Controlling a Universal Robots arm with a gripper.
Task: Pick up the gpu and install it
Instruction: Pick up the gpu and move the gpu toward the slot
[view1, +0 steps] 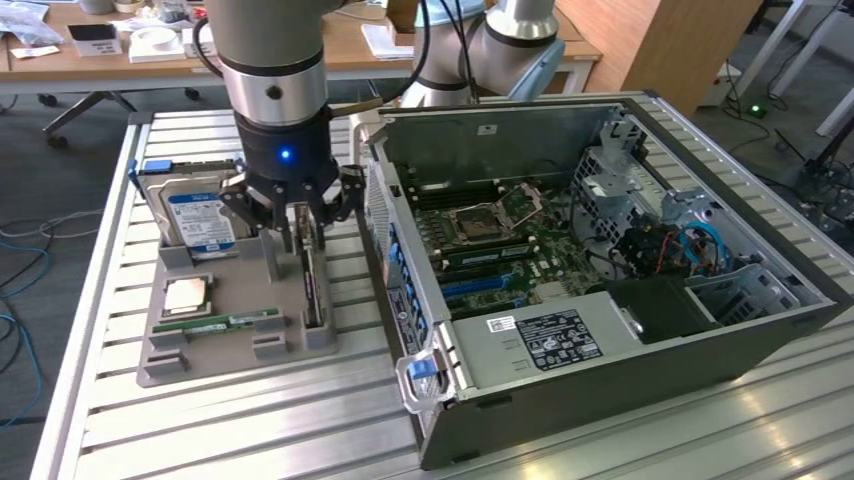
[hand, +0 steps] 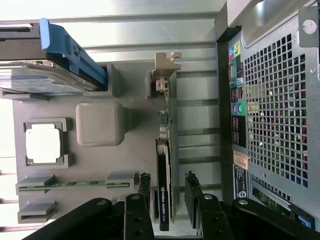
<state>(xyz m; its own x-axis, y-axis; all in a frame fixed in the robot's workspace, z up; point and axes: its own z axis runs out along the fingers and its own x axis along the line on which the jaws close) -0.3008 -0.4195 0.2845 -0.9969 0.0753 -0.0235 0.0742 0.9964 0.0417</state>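
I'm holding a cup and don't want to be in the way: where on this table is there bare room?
Free: the table slats between the grey tray and the near edge, to the exterior view's left of the computer case. Crowded: the tray's side toward the case, where the open gripper straddles the gpu, leaving a narrow gap.

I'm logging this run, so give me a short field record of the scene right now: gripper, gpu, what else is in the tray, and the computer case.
gripper: open, one finger on each side of the gpu, with a gap on both sides
gpu: standing on edge in its slot on the grey tray, not lifted
other parts in tray: hard drive with blue label, CPU, green memory stick
computer case: side open, motherboard exposed, beside the tray on the exterior view's right
install: not yet done
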